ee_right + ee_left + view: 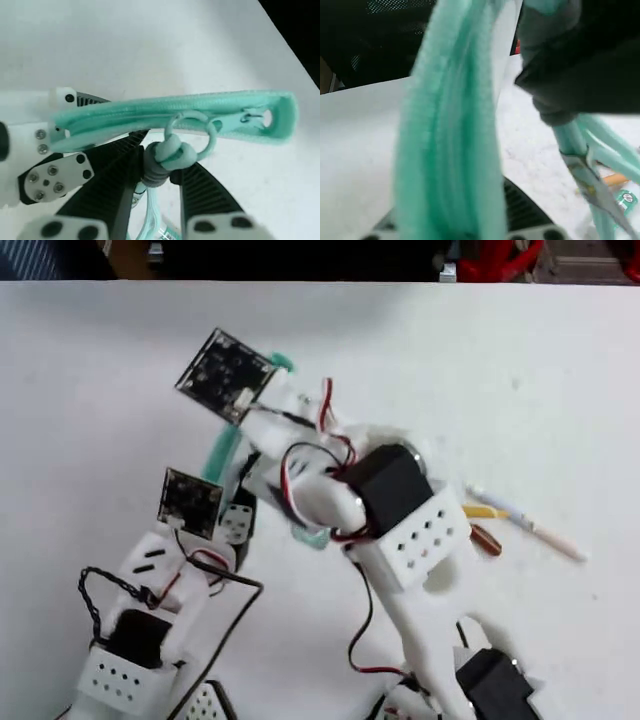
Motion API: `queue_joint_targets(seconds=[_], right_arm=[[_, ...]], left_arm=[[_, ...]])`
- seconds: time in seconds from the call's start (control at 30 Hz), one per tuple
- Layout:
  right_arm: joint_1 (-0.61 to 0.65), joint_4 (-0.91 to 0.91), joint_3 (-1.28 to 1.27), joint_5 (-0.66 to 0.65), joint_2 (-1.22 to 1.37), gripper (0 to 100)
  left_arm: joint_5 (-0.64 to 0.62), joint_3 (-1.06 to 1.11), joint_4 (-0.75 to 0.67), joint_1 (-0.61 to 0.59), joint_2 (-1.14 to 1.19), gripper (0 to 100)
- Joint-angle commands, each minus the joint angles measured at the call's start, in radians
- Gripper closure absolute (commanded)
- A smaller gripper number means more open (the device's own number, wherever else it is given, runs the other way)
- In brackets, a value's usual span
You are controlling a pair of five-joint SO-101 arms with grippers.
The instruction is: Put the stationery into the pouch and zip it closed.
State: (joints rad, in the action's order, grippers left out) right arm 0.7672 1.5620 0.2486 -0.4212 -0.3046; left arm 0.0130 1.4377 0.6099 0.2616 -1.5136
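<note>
**High view.** White tabletop [560,370]. Mint-green pouch [219,452] left of centre, held edge-on between the two arms. Left arm [150,570] from the near left corner, with the left hand [237,512] at the pouch's near end. Right arm [400,515] from the near right, stretched across and over the pouch. Stationery outside the pouch: yellow pen [484,510], white pen [545,533] and small brown item [487,540], lying together on the tabletop just right of the right arm, well apart from the pouch.

**Left wrist view.** Pouch [450,150] very close and blurred, its fabric standing upright out of the left hand's ribbed black jaw. Beyond it, the dark right hand [555,107] on the mint pull cord [570,140]. Yellow pen [615,179] on the tabletop farther off.

**Right wrist view.** Pouch [175,117] as a long level strip, zipper edge toward the camera, above the tabletop. Left hand [59,125] pressed together on one end of the pouch. Ring [192,131] hanging from the zipper edge, with the knotted pull cord [167,152] tied to it. Right hand [161,170] with black fingers [205,185] drawn in, pinching the pull cord just under the knot.
</note>
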Motion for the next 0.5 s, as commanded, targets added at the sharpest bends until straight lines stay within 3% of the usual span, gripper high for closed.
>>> queue_joint_targets(seconds=[0.0, 0.3, 0.47], right_arm=[[0.09, 0.065, 0.035, 0.028, -0.045, 98.1], [0.18, 0.159, 0.009, 0.025, -0.061, 98.1], [0.363, 0.157, -0.11, 0.017, -0.16, 98.1]], left_arm=[[0.011, -0.055, 0.044, 0.004, 0.005, 98], [0.012, -0.074, 0.077, 0.004, 0.005, 98], [0.04, -0.075, 0.077, 0.005, 0.005, 98]])
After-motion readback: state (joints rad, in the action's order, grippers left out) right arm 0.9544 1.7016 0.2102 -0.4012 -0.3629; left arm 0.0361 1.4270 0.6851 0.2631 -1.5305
